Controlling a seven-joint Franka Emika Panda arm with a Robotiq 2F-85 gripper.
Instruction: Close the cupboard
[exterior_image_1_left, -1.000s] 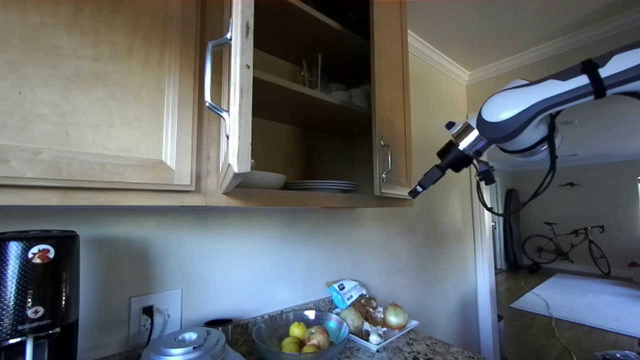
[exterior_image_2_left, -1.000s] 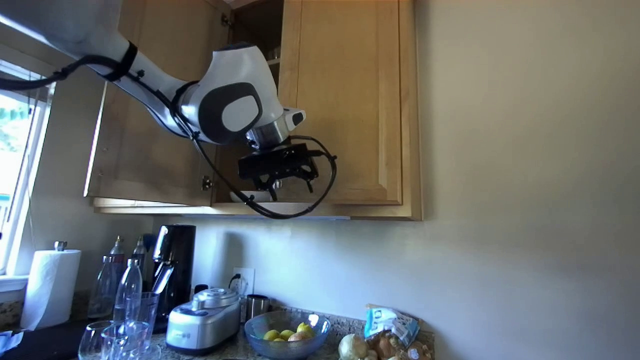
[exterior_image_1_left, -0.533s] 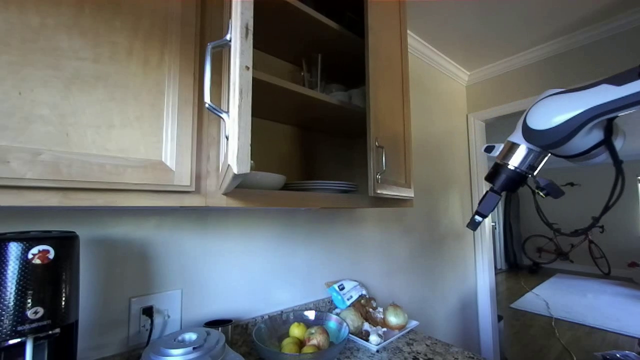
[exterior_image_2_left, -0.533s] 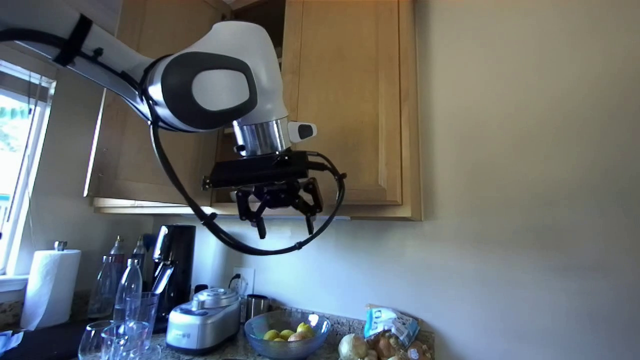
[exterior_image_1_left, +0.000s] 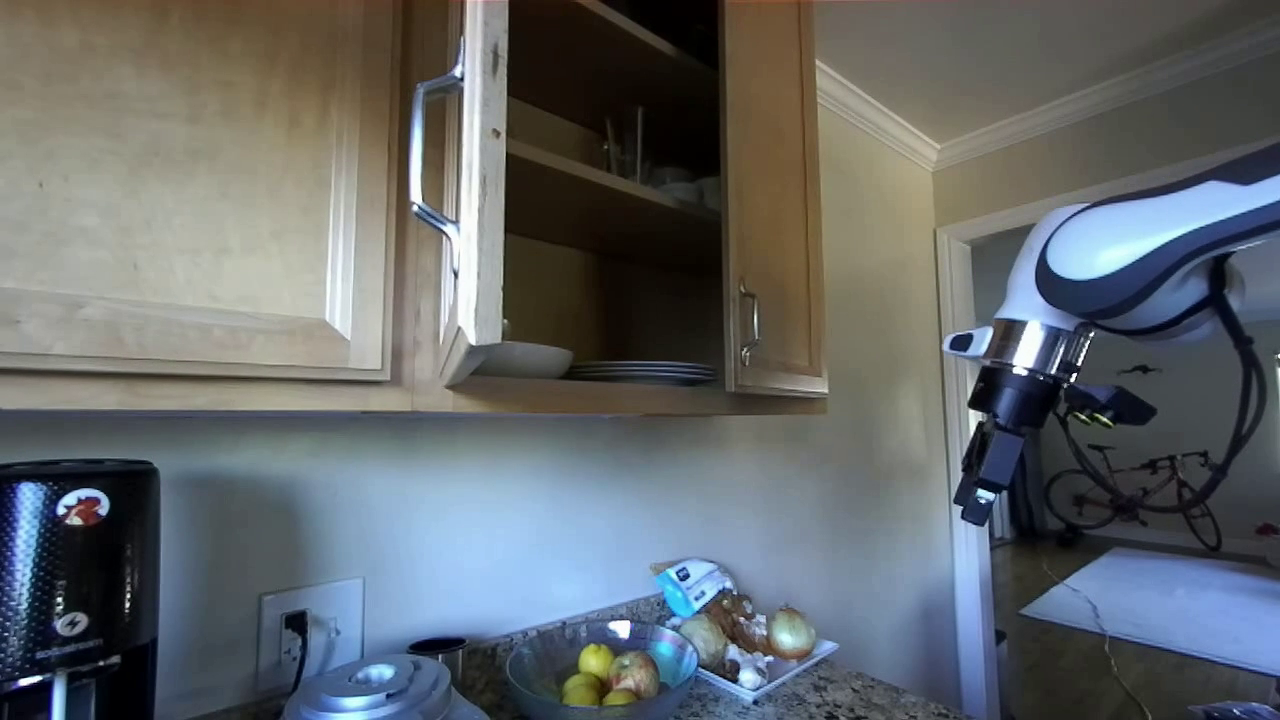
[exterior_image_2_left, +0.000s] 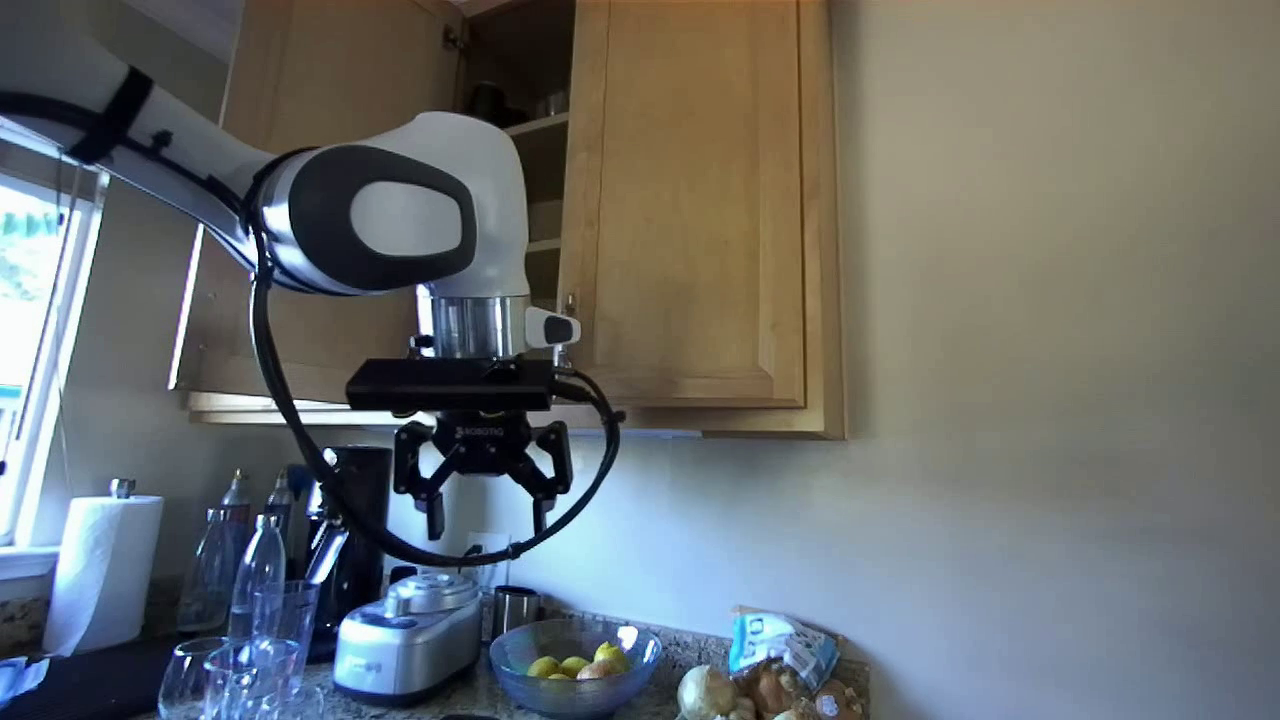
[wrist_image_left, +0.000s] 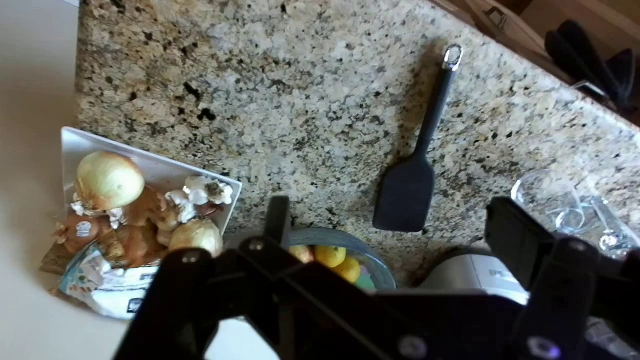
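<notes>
In both exterior views the cupboard (exterior_image_1_left: 620, 401) is hanging higher than the pincer (exterior_image_2_left: 487, 528) and apart from it, so the way there is running upward and back toward the wall (exterior_image_2_left: 960, 300). The part-open door (exterior_image_1_left: 775, 190) is presenting its outer side and, across an exterior view, is sitting between the pincer and the wide-open door (exterior_image_1_left: 482, 180); it is looking like the nearer one to push. The pincer is pointing down over the tabletop (wrist_image_left: 310, 110), its fingers (exterior_image_2_left: 435, 515) standing wide apart and holding nothing. Their spread is lying roughly level, crossing the upright long axis of each door and of the silver handle (exterior_image_1_left: 416, 145). The wide-open door is showing its inner side toward the pincer, so closing it is probably calling for rising, going around its free edge and pressing from the outside; the part-open door is likely needing only an inward push on its face.
</notes>
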